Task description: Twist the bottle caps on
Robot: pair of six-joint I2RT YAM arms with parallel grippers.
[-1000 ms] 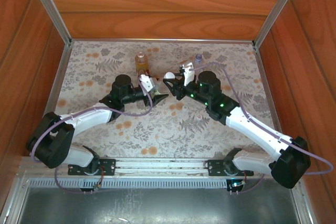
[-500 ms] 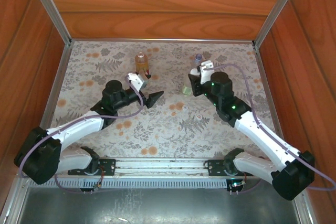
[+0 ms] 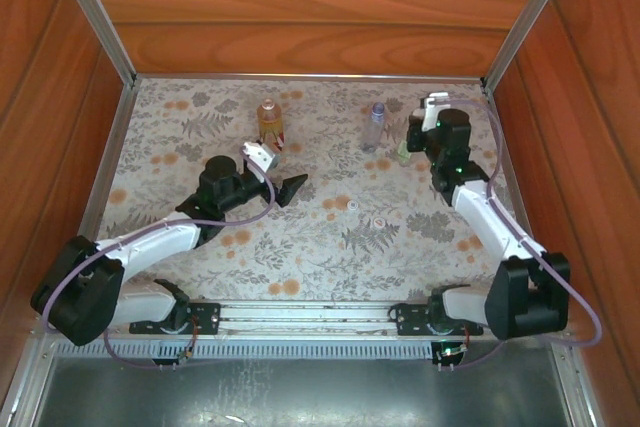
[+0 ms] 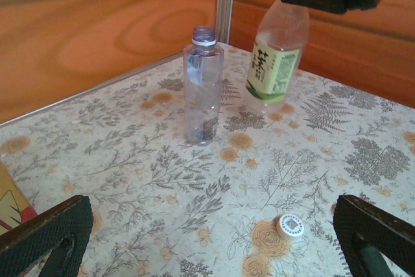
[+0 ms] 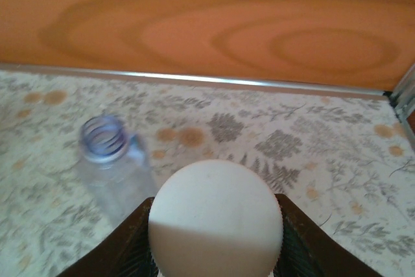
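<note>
R arm swung right w/ bottle, L wrist shows loose cap

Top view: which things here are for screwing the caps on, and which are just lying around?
For the job:
- amber bottle
- bluish bottle, neck open
- green-label bottle
- white cap on it, pinched by the right tool
- loose cap on the cloth
- left tool, open and holding nothing

Just there:
- flowery tablecloth
- wooden walls
- metal rail
</note>
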